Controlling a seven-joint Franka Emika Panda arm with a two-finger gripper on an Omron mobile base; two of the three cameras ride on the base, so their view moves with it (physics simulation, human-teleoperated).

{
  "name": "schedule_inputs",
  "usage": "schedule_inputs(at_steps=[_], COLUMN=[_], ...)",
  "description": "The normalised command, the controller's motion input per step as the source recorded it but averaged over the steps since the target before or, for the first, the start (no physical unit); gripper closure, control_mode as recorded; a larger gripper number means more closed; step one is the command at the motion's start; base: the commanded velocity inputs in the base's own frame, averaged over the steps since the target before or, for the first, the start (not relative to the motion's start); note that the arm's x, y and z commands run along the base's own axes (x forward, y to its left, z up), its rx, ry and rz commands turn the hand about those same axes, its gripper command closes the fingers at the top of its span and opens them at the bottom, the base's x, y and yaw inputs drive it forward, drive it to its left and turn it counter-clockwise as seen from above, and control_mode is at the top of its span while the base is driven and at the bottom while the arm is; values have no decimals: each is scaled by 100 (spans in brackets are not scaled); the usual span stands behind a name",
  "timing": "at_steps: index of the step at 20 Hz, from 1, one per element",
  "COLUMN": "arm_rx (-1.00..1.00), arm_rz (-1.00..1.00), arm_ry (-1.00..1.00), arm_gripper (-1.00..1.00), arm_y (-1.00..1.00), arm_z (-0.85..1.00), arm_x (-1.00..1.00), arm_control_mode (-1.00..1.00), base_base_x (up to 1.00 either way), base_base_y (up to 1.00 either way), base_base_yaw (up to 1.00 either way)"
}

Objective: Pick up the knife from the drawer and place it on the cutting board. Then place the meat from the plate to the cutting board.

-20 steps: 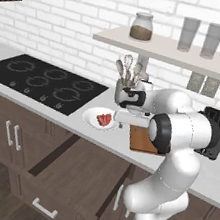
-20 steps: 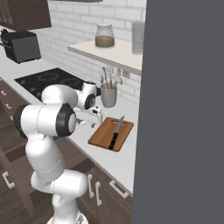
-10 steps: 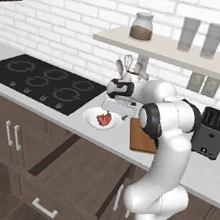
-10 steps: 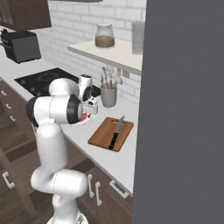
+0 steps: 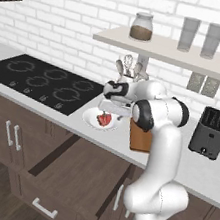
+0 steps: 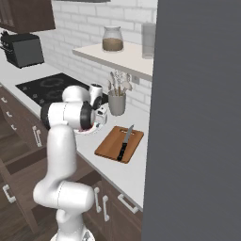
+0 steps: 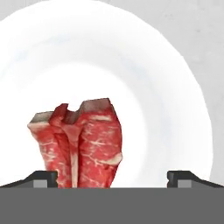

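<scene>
Along the far wall of white brick runs a pale counter (image 5: 193, 169) over dark brown cabinets, with a black cooktop (image 5: 41, 81) set into it at the left and a black toaster (image 5: 209, 132) at the right. Above, a shelf (image 5: 182, 55) carries jars and two glasses, and a crock of utensils (image 6: 116, 99) stands against the wall. Below the counter the drawer (image 5: 79, 170) is pulled out. The cutting board (image 6: 119, 143) lies on the counter to the right of the plate (image 5: 91, 120), and the knife (image 6: 125, 142) rests on the board, blade toward the wall.

The gripper (image 5: 109, 103) hangs just above the plate with its jaws spread wide. From the hand camera the two fingertips (image 7: 43, 178) stand well apart at the bottom edge, and the meat (image 7: 81, 144) lies on the white plate (image 7: 175, 100) between them, closer to the left tip; neither tip is seen touching it. The meat (image 5: 104, 118) sits near the middle of the plate.

No lettering or brand can be read anywhere.
</scene>
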Motion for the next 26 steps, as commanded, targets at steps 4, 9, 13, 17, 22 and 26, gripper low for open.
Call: schedule_inputs(at_steps=[4, 9, 13, 17, 22, 26], arm_rx=[8, 6, 3, 1, 0, 0], arm_rz=[0, 0, 0, 0, 0, 0], arm_ry=[0, 0, 0, 0, 0, 0], arm_gripper=[-100, -100, -100, -100, -100, 100], arm_y=[12, 19, 17, 27, 30, 16], arm_z=[-29, -53, -35, -7, -26, -30], arm_x=[35, 12, -12, -51, -30, -7], arm_control_mode=[-100, -100, -100, -100, -100, -100], base_base_x=[0, 0, 0, 0, 0, 0], base_base_y=[0, 0, 0, 0, 0, 0], base_base_yaw=[0, 0, 0, 0, 0, 0])
